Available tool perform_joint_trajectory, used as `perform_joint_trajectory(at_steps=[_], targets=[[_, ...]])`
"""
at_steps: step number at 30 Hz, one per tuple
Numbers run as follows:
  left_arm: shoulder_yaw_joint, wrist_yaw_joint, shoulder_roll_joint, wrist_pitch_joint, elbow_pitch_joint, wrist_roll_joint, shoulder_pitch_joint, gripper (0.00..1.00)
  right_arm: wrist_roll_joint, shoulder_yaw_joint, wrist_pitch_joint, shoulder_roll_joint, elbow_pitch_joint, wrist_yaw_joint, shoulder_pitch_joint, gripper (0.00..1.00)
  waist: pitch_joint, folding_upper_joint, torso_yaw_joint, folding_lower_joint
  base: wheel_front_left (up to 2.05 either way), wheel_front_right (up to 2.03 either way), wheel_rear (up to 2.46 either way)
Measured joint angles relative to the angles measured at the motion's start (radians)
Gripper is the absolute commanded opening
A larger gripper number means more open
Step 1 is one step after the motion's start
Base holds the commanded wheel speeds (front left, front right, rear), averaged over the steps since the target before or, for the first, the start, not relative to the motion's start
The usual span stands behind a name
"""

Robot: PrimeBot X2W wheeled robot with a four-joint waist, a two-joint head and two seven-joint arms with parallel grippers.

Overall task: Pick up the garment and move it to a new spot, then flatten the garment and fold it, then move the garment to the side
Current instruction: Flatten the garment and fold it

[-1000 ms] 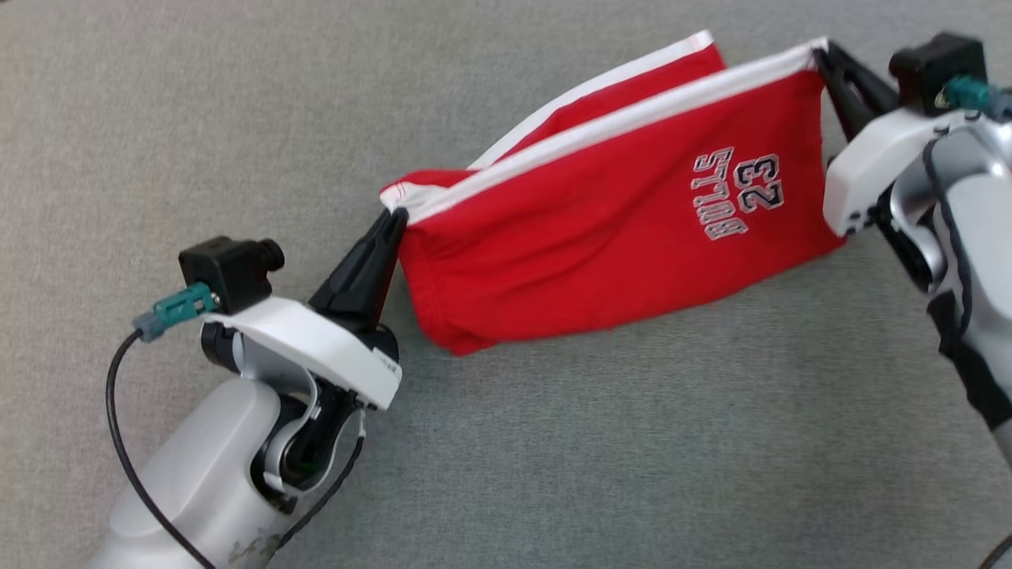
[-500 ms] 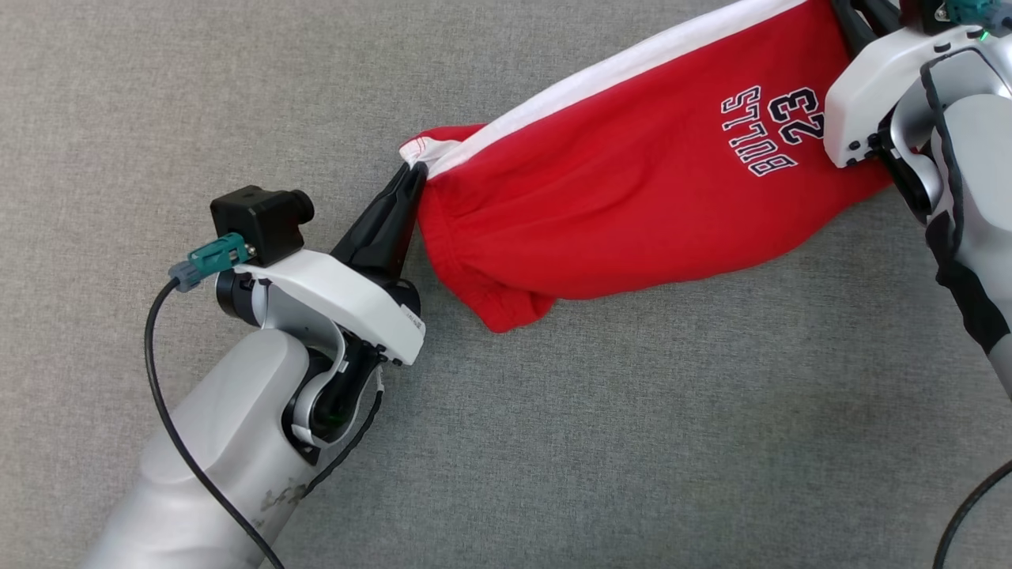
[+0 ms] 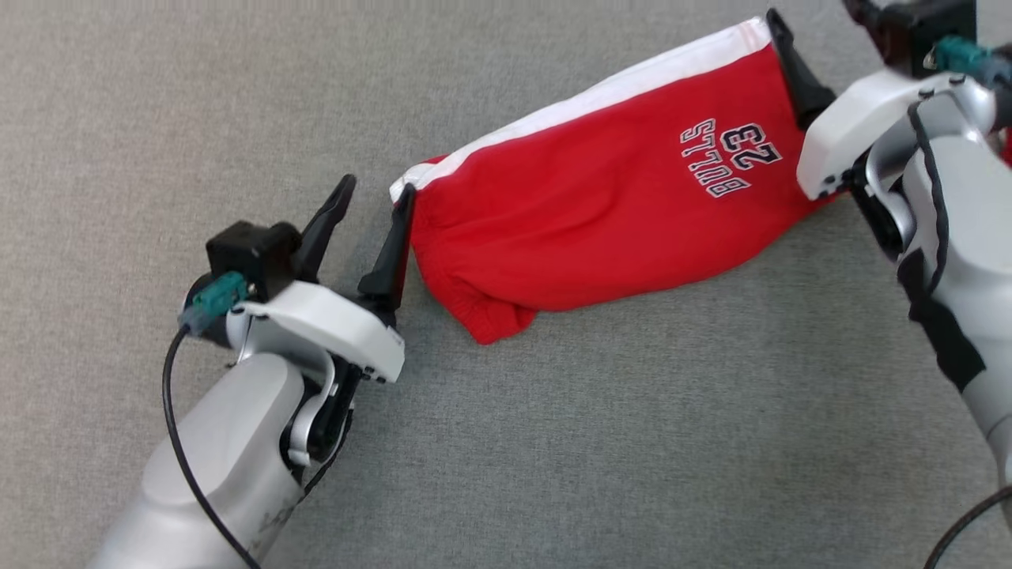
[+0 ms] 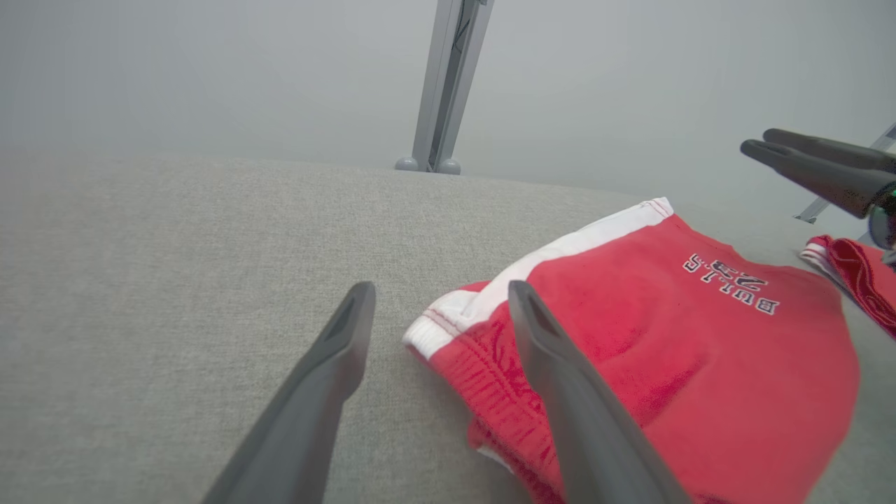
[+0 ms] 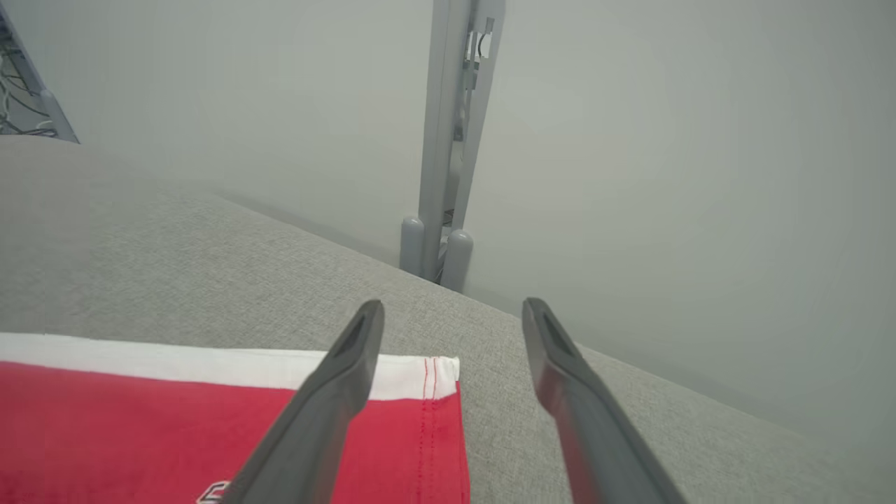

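The red garment, shorts with a white side stripe and "BULLS 23" print, lies folded on the grey cloth surface. My left gripper stands open at the garment's left corner, its right finger beside the white hem. In the left wrist view the open left gripper has that hem corner between its fingers, and the garment spreads to the right. My right gripper is open at the garment's far right corner. The right wrist view shows the right gripper apart above that corner of the garment.
A grey metal post stands beyond the far edge of the surface, seen too as the post in the left wrist view. A further strip of red and white cloth lies at the right, beneath my right gripper's fingers.
Both grippers have opened and let go of the garment, which has dropped from hanging stretched between them to lying on the surface. The head camera has also shifted.
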State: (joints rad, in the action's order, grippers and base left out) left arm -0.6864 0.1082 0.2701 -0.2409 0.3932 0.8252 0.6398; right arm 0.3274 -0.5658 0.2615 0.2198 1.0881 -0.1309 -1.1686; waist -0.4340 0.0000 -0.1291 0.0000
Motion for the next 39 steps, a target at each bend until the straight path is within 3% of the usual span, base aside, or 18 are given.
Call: perform_joint_trajectory(at_steps=[3,6,10,16,23,30,39], targets=[[0.026,0.052,0.013,-0.016,-0.033,-0.060,-0.054,1.00,0.007,0.038,0.000,0.007,-0.086,0.000,0.083,1.00,0.038,0.0000,0.016,0.0000,0.00,0.00,0.00],[0.109,0.114,-0.004,-0.019,-0.163,-0.175,-0.167,1.00,0.010,0.094,0.000,0.011,-0.187,0.000,0.207,1.00,0.096,0.0001,0.032,0.0000,0.00,0.00,0.00],[0.150,0.143,-0.017,-0.021,-0.285,-0.332,-0.315,1.00,0.008,0.151,0.000,0.011,-0.257,0.000,0.331,1.00,0.160,0.0000,0.036,0.0000,0.00,0.00,0.00],[0.190,0.165,-0.057,-0.021,-0.393,-0.440,-0.481,1.00,0.051,0.223,0.000,-0.004,-0.314,0.000,0.488,1.00,0.236,0.0001,0.005,0.0000,0.00,0.00,0.00],[0.230,0.159,-0.100,-0.021,-0.432,-0.475,-0.568,1.00,0.165,0.299,0.000,-0.010,-0.305,0.000,0.563,1.00,0.249,0.0001,-0.054,0.0000,0.00,0.00,0.00],[0.235,0.104,-0.137,-0.021,-0.427,-0.516,-0.579,1.00,0.286,0.338,-0.016,0.007,-0.221,0.000,0.563,1.00,0.209,0.0000,-0.095,0.0000,0.00,0.00,0.00],[0.244,0.047,-0.166,-0.021,-0.407,-0.551,-0.563,1.00,0.296,0.383,-0.035,0.041,-0.037,0.000,0.466,1.00,0.155,0.0001,-0.129,0.0000,0.00,0.00,0.00]])
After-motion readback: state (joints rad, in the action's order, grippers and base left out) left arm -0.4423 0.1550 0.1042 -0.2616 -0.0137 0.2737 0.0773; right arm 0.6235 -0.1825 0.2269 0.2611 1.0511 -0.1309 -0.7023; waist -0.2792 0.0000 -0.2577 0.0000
